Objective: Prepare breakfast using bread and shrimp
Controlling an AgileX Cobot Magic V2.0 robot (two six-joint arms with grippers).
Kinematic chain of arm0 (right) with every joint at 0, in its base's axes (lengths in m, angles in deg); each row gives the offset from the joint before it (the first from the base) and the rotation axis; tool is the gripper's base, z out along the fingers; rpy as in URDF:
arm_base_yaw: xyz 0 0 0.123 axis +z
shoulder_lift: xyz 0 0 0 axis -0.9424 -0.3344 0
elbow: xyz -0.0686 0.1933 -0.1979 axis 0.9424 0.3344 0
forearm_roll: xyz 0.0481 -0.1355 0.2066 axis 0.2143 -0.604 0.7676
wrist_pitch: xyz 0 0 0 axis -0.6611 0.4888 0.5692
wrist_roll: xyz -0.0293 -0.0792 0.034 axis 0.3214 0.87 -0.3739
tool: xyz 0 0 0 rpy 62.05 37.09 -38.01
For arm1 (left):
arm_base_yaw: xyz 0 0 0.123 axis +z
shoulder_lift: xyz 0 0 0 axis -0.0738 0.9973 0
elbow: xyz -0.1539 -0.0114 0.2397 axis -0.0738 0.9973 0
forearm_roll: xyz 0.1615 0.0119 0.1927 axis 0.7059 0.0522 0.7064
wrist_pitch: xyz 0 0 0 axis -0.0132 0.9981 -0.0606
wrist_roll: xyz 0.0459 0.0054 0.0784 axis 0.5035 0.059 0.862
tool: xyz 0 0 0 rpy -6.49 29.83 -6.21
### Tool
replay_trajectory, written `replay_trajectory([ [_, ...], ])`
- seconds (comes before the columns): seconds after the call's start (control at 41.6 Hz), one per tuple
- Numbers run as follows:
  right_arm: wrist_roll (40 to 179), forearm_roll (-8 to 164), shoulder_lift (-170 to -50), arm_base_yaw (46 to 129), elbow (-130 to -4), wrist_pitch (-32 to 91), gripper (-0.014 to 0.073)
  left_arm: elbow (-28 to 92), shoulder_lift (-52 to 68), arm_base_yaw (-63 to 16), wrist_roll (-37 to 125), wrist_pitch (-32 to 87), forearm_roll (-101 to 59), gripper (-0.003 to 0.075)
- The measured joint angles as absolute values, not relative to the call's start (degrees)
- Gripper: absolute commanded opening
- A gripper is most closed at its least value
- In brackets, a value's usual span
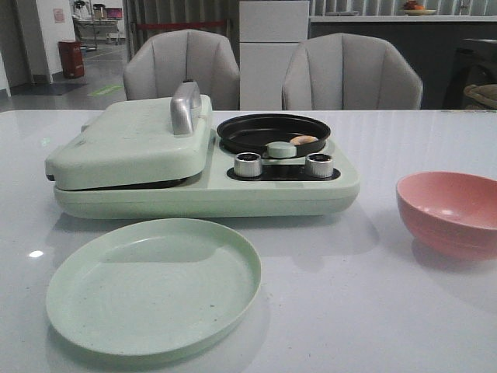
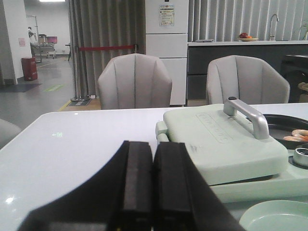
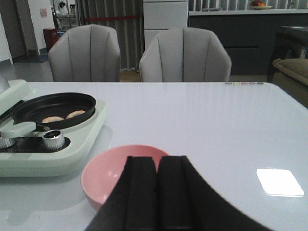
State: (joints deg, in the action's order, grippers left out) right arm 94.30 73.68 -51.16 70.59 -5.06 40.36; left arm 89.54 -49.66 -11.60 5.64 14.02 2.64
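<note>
Pale orange-pink shrimp [image 1: 304,140] lies in the black round pan [image 1: 256,130] on the right half of the mint-green breakfast maker [image 1: 210,194]. In the right wrist view it shows as two pieces of shrimp [image 3: 53,119]; in the left wrist view the shrimp [image 2: 298,136] is at the frame's edge. The maker's lid [image 1: 132,144] with its silver handle [image 1: 185,107] is down. The bread is out of view. My left gripper [image 2: 153,144] is shut and empty, short of the lid [image 2: 216,144]. My right gripper [image 3: 158,160] is shut and empty, just short of the pink bowl [image 3: 110,168]. Neither gripper shows in the front view.
A mint-green plate [image 1: 155,284] lies in front of the maker, near the table's front edge. The pink bowl [image 1: 450,214] stands at the right. Two silver knobs [image 1: 248,164] sit in front of the pan. Two grey chairs [image 1: 182,70] stand behind the table.
</note>
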Motion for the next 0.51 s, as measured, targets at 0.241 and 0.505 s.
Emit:
replay_trajectory([
  [0.241,94.30,73.71,-51.16,70.41,-5.06,41.24,0.0022,89.54,-49.66,-11.60,5.64,14.02,2.64,0.0102],
  [0.505,94.30,73.81,-51.16,69.14,-5.06,41.13,0.0022,89.54,-49.66,-11.60,5.64,14.02,2.64,0.0101],
])
